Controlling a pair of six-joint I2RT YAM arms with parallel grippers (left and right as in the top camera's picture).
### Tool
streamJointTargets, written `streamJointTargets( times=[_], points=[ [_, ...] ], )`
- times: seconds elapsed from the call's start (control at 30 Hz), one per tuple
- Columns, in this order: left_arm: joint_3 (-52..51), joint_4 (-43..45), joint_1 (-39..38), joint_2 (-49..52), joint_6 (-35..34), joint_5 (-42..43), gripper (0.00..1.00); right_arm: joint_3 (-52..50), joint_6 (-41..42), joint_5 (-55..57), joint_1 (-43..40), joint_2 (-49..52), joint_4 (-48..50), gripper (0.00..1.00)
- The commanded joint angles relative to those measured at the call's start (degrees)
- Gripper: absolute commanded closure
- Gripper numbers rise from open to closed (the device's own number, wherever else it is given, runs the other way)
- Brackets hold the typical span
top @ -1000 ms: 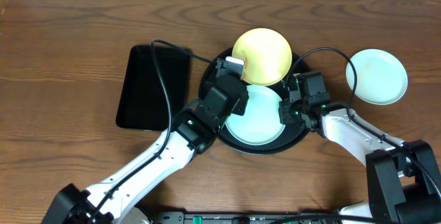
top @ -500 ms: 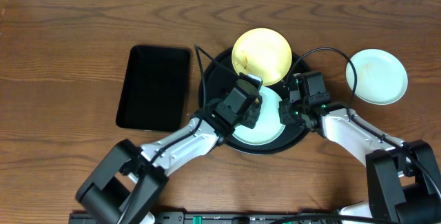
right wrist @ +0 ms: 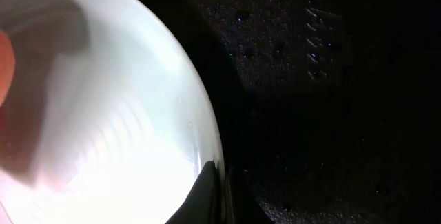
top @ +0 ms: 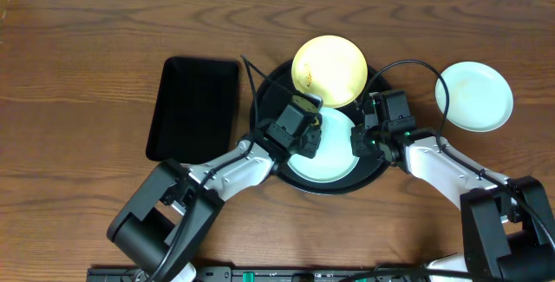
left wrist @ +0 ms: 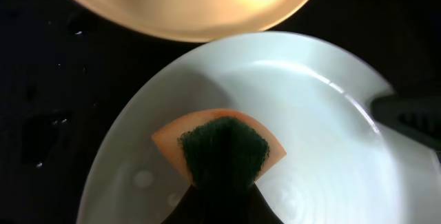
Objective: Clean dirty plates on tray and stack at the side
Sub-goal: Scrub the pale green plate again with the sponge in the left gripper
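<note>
Currently: sponge on the mint plate, both grippers clamped

From my seat, the mint plate (top: 328, 154) lies flat in the near half of the round black tray (top: 334, 188). Its inner face looks pale and glossy in the left wrist view. A sponge (left wrist: 220, 148), orange with a dark green scouring pad, is pressed against the plate's inside, towards its left. My left gripper (top: 303, 124) is clenched on that sponge, and I see the sponge fanning out just past the fingertips. My right gripper (top: 360, 139) is closed tight on the same plate's right rim. In the right wrist view its fingertips (right wrist: 210, 196) pinch the edge where the plate meets the dark tray floor.

Further back, the yellow plate (top: 329, 71) sits on the far side of the tray and hangs past the rim. Its near edge meets the mint plate's far edge. I cannot tell whether it overlaps or only touches.

Outside the tray, a second mint plate (top: 473, 96) rests on the wooden table (top: 87, 65), off to the right and clear of the tray. A rectangular black tray (top: 192, 108) lies just left of the round one.
</note>
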Motion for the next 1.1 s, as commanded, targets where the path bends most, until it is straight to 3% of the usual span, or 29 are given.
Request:
streamJointTargets(
  times=[0.0, 0.27, 0.47, 1.07],
  points=[
    [0.0, 2.6, 2.2, 0.7, 1.0, 7.6, 0.93, -0.5, -0.3, 2.7, -0.1, 0.7, -0.5, 0.99],
    [0.0, 2.2, 7.1, 0.7, 0.2, 16.6, 0.93, -0.5, -0.3, 2.7, -0.1, 0.7, -0.5, 0.99],
    [0.0, 2.5, 8.6, 0.7, 6.5, 26.8, 0.93, -0.5, -0.3, 2.7, -0.1, 0.7, -0.5, 0.99],
    [0.0, 3.9, 8.6, 3.7, 8.0, 27.0, 0.92, -0.5, -0.3, 2.7, -0.1, 0.7, -0.5, 0.99]
  ],
)
